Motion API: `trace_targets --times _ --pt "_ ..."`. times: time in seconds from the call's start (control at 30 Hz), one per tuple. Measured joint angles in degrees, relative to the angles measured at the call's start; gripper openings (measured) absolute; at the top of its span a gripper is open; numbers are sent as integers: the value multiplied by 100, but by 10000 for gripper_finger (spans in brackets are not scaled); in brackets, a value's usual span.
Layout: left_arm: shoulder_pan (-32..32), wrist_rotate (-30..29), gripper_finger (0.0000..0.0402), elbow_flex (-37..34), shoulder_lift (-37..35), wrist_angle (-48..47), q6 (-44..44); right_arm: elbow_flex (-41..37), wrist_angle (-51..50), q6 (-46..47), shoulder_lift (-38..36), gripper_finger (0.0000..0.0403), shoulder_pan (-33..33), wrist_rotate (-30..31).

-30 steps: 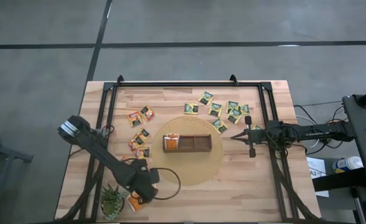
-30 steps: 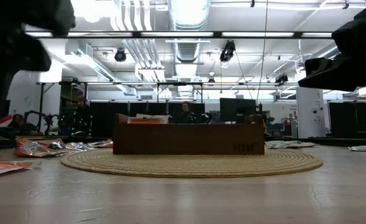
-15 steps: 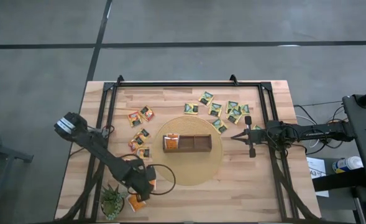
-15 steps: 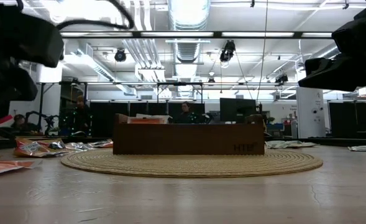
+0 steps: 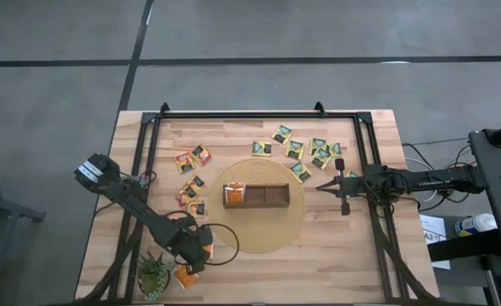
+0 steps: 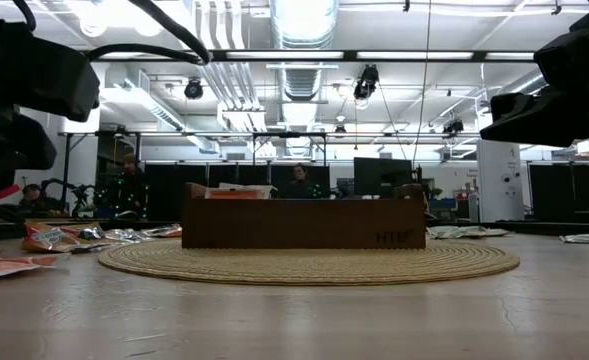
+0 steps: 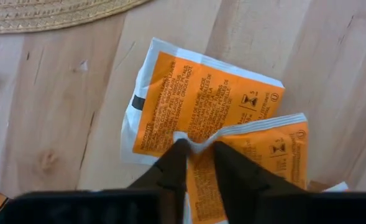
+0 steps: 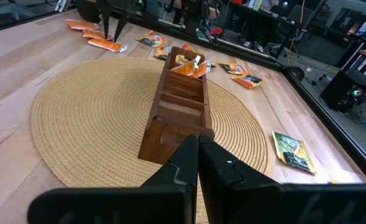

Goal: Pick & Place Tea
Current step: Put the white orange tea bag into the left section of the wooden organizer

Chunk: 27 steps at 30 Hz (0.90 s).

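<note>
My left gripper [image 5: 189,260] [image 7: 198,146] stands near the table's near left corner, fingers pointing down, shut on one of two overlapping orange tea sachets [image 5: 185,274] [image 7: 201,106]. The long brown wooden box [image 5: 257,196] [image 8: 179,102] sits on the round woven mat [image 5: 259,223], with an orange sachet [image 5: 232,195] in its left compartment. More sachets lie flat on the table: red and orange ones [image 5: 190,180] left of the mat, green-and-yellow ones [image 5: 305,151] toward the far right. My right gripper [image 5: 320,187] [image 8: 198,142] hovers shut at the mat's right edge, pointing at the box. My left gripper pinches the white sealed edge [image 7: 196,138] of the upper orange sachet between its two fingertips [image 7: 178,155], coming from above. The edge is puckered up between the fingers. The rest of that sachet [image 7: 257,155] lies flat, partly on the other sachet and partly on the table.
A small green spiky plant [image 5: 154,274] stands just left of the left gripper, near the table's near edge. A black metal frame [image 5: 259,114] runs round the table top. Bare wood lies between the mat and the near edge.
The left gripper has shifted a little toward the table's left and far side above the orange sachets, its cable loop drawing in with it. The right arm has kept still.
</note>
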Motion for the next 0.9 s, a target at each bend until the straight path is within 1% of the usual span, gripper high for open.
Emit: trace_targets --times 0.1,0.13,0.37,0.5,0.7,0.9 --pt "0 4 18 0 0 0 91 -1 -1 0 0 9 1 -1" --pt "0 4 10 0 2 0 97 -1 1 0 0 9 0 0" --pt "0 4 1 30 2 -12 197 -1 1 0 0 9 -1 -1" --pt "8 -74 1 246 2 -50 470 1 1 0 0 9 0 -1" --pt "94 -735 0 848 -4 -485 1148 -1 -1 0 0 9 0 1" --pt "312 -1757 0 1625 -7 -1515 1598 -1 0 0 0 9 -1 -1"
